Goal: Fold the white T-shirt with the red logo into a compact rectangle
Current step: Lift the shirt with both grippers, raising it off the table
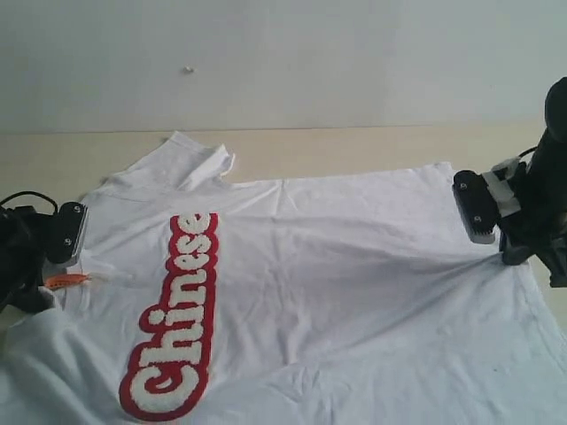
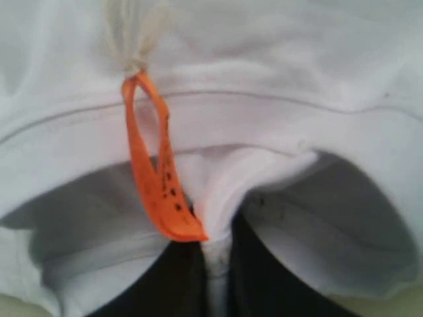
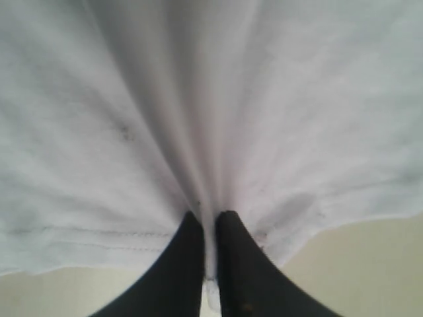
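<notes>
The white T-shirt with the red logo (image 1: 354, 283) lies spread on the table, neck to the left and hem to the right. Its "Chinese" lettering (image 1: 177, 310) faces up. My left gripper (image 1: 40, 288) is at the neck, beside the orange tag (image 1: 66, 281). In the left wrist view the left gripper (image 2: 218, 241) is shut on a fold of collar fabric (image 2: 277, 125), and the tag (image 2: 158, 178) hangs against one finger. My right gripper (image 1: 508, 258) is at the hem edge. The right wrist view shows the right gripper (image 3: 210, 221) shut on a pinch of the stitched hem (image 3: 79, 238), with cloth pulled into ridges.
The beige table (image 1: 354, 150) shows behind the shirt and at the far right, with a pale wall beyond. One sleeve (image 1: 199, 159) lies bunched at the back left. The near part of the shirt runs out of the exterior view's lower edge.
</notes>
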